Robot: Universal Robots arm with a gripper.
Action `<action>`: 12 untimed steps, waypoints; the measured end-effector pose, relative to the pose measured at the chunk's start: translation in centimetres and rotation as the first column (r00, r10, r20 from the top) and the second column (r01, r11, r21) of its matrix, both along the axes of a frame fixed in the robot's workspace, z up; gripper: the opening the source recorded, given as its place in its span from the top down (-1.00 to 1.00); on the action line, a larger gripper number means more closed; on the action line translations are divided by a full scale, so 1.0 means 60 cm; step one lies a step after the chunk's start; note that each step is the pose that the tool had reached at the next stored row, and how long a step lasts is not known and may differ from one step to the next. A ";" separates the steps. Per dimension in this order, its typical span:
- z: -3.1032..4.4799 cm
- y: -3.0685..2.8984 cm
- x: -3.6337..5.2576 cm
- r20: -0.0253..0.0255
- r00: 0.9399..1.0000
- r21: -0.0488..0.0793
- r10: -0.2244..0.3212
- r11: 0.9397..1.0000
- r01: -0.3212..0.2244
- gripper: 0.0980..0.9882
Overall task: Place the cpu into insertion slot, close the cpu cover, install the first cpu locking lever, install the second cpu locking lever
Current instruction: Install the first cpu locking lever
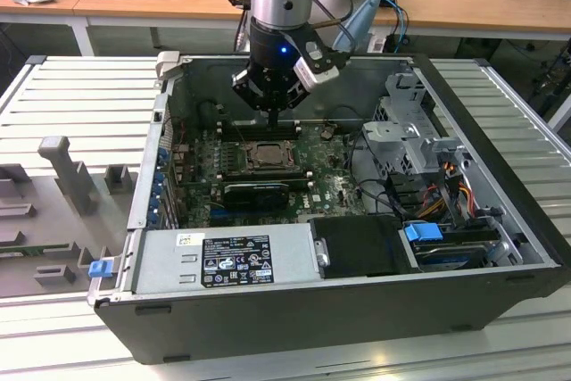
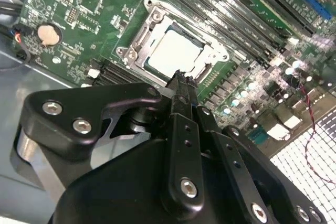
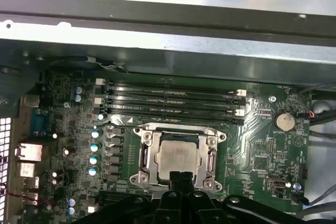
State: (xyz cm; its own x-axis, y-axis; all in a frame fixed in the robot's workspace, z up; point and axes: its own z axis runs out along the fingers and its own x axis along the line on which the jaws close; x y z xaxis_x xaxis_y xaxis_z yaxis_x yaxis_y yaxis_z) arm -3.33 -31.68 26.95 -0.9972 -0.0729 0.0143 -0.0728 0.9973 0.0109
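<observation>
Inside the open computer case (image 1: 268,327), the closed, empty gripper (image 2: 181,78) hangs just above the insertion slot's (image 3: 144,156) edge, the cpu (image 3: 177,157) seated inside.

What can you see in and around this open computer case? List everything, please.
computer case: one, dark grey, open, on the ribbed table
motherboard: one, green, inside the case
insertion slot: one, silvery rim, mid-board
cpu: one, pale silver, seated in the slot
cpu cover: one, silvery frame, flat around the cpu
memory slots: several, black, beside the slot
coin battery: one, silver, on the board
power supply: one, grey, along the case wall
gripper: one, black, shut, tips at the slot's edge
</observation>
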 end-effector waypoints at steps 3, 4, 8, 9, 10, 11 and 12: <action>-0.001 0.0000 -0.015 0.000 1.000 0.001 0.000 1.000 0.000 0.98; -0.001 0.0000 -0.018 0.000 1.000 0.001 0.000 1.000 0.000 0.98; -0.002 0.0000 -0.040 0.000 1.000 0.001 0.000 1.000 0.000 0.98; -0.003 0.0000 -0.048 0.000 1.000 0.001 0.000 1.000 0.000 0.98; -0.003 0.0000 -0.056 0.000 1.000 0.001 0.000 1.000 0.000 0.98; -0.004 0.0001 -0.061 0.000 1.000 0.002 0.000 1.000 0.000 0.98; -0.004 0.0002 -0.067 0.000 1.000 0.002 0.000 1.000 0.000 0.98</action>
